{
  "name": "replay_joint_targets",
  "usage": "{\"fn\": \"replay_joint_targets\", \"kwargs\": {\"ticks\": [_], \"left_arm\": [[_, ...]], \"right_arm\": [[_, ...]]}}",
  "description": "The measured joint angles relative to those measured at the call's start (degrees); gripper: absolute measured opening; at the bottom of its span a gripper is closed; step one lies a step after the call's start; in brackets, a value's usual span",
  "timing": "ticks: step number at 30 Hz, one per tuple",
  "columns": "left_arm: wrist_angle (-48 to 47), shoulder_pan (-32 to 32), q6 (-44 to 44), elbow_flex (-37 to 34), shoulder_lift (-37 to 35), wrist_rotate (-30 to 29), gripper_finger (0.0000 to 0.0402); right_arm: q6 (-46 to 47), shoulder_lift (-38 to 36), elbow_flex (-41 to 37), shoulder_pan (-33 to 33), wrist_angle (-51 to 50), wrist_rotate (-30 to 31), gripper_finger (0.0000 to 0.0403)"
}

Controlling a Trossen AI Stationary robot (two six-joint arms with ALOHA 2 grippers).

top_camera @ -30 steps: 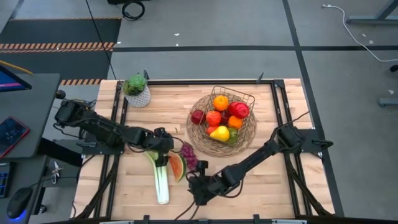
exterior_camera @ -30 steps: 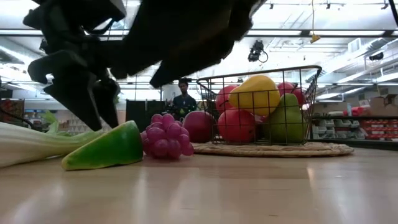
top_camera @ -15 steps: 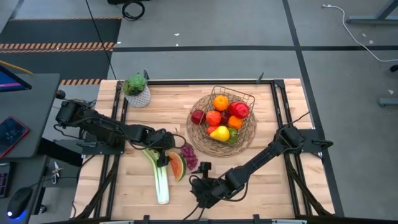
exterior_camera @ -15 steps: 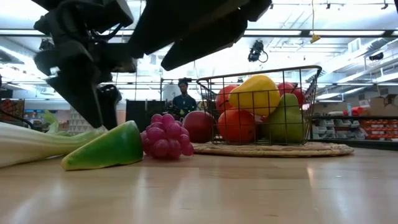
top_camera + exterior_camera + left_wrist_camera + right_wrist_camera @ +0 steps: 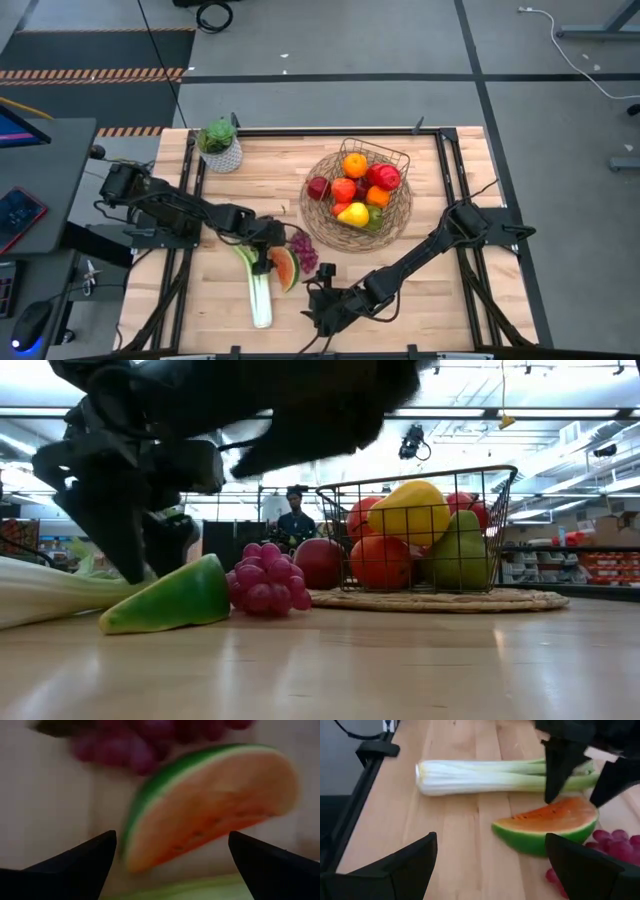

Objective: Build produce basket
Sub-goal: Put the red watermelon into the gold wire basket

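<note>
The brown wire basket (image 5: 312,213) stands at the far middle of the table, holding oranges, red apples, a lemon and a pear. A watermelon slice (image 5: 286,268), a leek (image 5: 260,292) and purple grapes (image 5: 303,250) lie on the table in front of it. My left gripper (image 5: 266,256) is open, pointing down over the slice (image 5: 210,805), with one finger on each side of it. My right gripper (image 5: 318,306) is open and empty near the table's near edge, facing the slice (image 5: 547,827) and the leek (image 5: 485,775). My left gripper's open fingers (image 5: 555,770) come at the watermelon slice from above, pointing down, at its edge beside the leek. The slice lies on the table. I cannot tell whether the fingers touch it.
A red apple (image 5: 318,187) rests on the basket's woven rim, outside the wire body. A small white pot with a green plant (image 5: 220,143) stands at the far left corner. Bare wood lies at the near right. A person (image 5: 295,520) stands far behind the table.
My left gripper has moved toward the table's near edge and down, from over the leek's leafy end to over the watermelon slice. The produce has stayed where it was.
</note>
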Motion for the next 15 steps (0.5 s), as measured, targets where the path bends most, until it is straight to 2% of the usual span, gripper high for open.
{"fn": "replay_joint_targets", "kwargs": {"ticks": [2, 11, 15], "left_arm": [[-0.33, -0.55, -1.58, 0.0, 0.25, 1.82, 0.0392], [1.15, -6.44, -8.4, -0.01, 0.21, 2.52, 0.0392], [6.42, -9.74, -11.9, -0.01, 0.21, 2.28, 0.0392]], "right_arm": [[0.57, 0.02, -1.81, -0.11, 1.04, -0.17, 0.0373], [5.72, 0.13, -5.06, 0.04, -1.34, -2.78, 0.0373], [7.21, 0.04, -5.0, 0.15, -5.39, -7.73, 0.0373]]}}
